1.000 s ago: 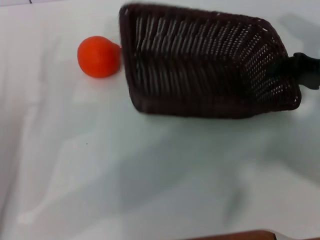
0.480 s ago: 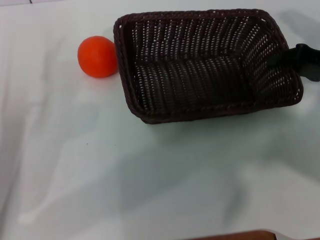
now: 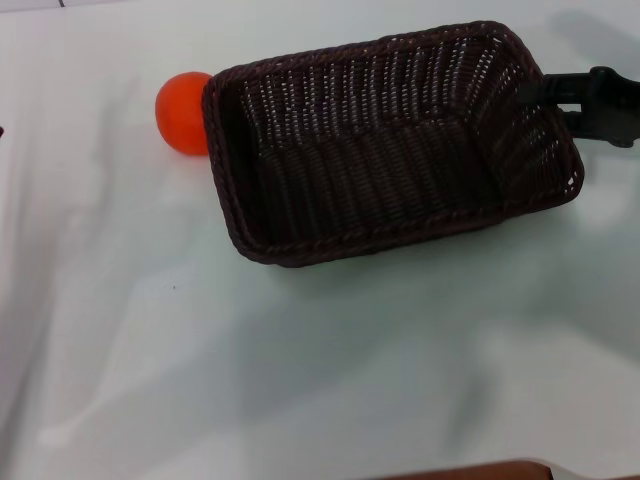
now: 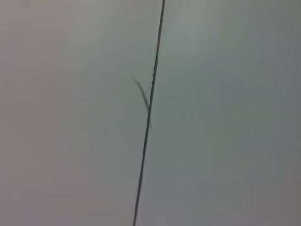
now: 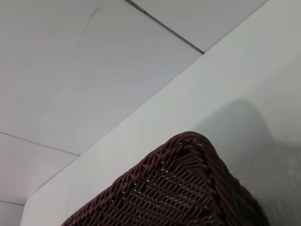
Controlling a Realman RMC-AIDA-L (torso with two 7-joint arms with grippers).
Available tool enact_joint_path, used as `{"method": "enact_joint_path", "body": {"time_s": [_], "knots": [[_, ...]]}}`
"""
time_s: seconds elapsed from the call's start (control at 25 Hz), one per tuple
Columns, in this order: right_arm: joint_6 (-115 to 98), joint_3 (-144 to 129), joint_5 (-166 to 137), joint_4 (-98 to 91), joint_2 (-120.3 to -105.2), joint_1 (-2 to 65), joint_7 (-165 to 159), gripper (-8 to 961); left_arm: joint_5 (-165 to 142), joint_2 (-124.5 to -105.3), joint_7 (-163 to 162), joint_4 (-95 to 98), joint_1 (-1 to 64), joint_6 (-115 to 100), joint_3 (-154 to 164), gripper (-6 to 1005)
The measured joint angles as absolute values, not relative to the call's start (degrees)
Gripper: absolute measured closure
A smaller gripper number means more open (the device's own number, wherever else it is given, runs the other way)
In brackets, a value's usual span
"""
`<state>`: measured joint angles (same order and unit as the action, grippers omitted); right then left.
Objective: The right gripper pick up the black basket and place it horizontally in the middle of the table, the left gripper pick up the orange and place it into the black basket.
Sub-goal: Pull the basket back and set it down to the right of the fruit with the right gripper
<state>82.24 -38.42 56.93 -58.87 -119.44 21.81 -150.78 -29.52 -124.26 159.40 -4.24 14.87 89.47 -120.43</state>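
Observation:
The black basket [image 3: 380, 150] rests on the far middle of the white table [image 3: 300, 350], its opening facing up. My right gripper [image 3: 545, 92] is partly open at the basket's right end rim, and its black arm reaches in from the right edge. The orange [image 3: 180, 110] sits on the table at the far left, and the basket's left rim covers its right side. The right wrist view shows one braided corner of the basket [image 5: 188, 188] over the table's edge [image 5: 155, 117]. The left gripper is out of view. The left wrist view shows only a pale surface with a thin dark line [image 4: 150, 108].
The near half of the table holds only soft shadows. A brown edge [image 3: 480, 470] shows at the very front. Beyond the table's far edge, the right wrist view shows pale floor panels [image 5: 94, 70].
The basket has swung left and turned, so its left rim now overlaps the orange. The right gripper has moved slightly up and left with it. The orange has not moved.

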Motion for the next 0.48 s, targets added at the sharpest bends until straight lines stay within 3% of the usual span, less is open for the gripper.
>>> {"method": "enact_joint_path", "body": {"time_s": [0.28,0.48], "knots": [[84.4,-38.0,56.9,-58.7,-119.42,21.9,-151.2,391,-29.5,-123.73,147.6,-7.0,14.8,84.2,-117.0,115],[85.7,-38.0,57.0,-58.5,-119.57,21.4,-151.4,391,-29.6,-122.67,141.2,-11.6,14.5,78.2,-110.1,116]]}}
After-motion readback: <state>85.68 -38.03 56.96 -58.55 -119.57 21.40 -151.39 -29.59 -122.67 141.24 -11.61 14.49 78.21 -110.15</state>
